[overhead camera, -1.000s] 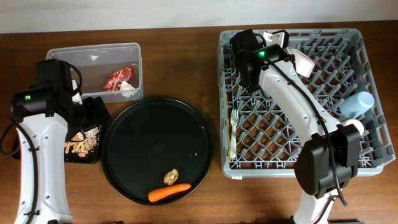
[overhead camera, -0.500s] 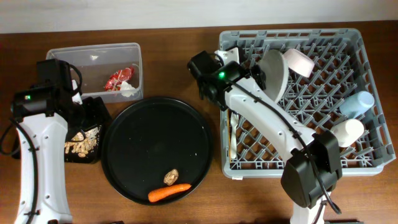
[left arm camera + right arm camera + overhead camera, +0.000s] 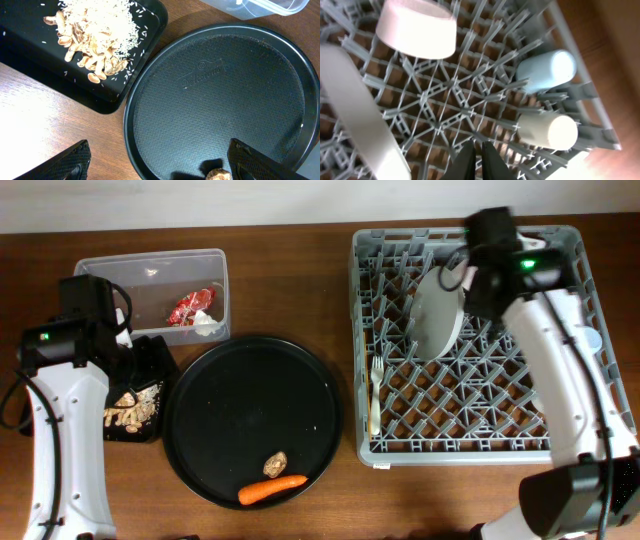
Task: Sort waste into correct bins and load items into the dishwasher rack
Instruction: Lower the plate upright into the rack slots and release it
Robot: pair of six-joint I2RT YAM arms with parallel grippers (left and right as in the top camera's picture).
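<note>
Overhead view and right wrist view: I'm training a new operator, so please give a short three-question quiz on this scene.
1. True or false: the white plate stands on edge in the dishwasher rack.
2. The carrot lies on: A the round black tray; B the clear tub; C the fork.
3. Fill in: the right wrist view shows ___ cups in the rack.
Key: 1 true; 2 A; 3 three: pink cup, light-blue cup, white cup.

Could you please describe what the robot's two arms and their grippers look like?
Both arms are smooth white links joined by boxy black housings. The left arm and right arm each show a small green light, with thin black cables running alongside. The left gripper has broad black fingers with angular tips; the right gripper has slim dark ones.
</note>
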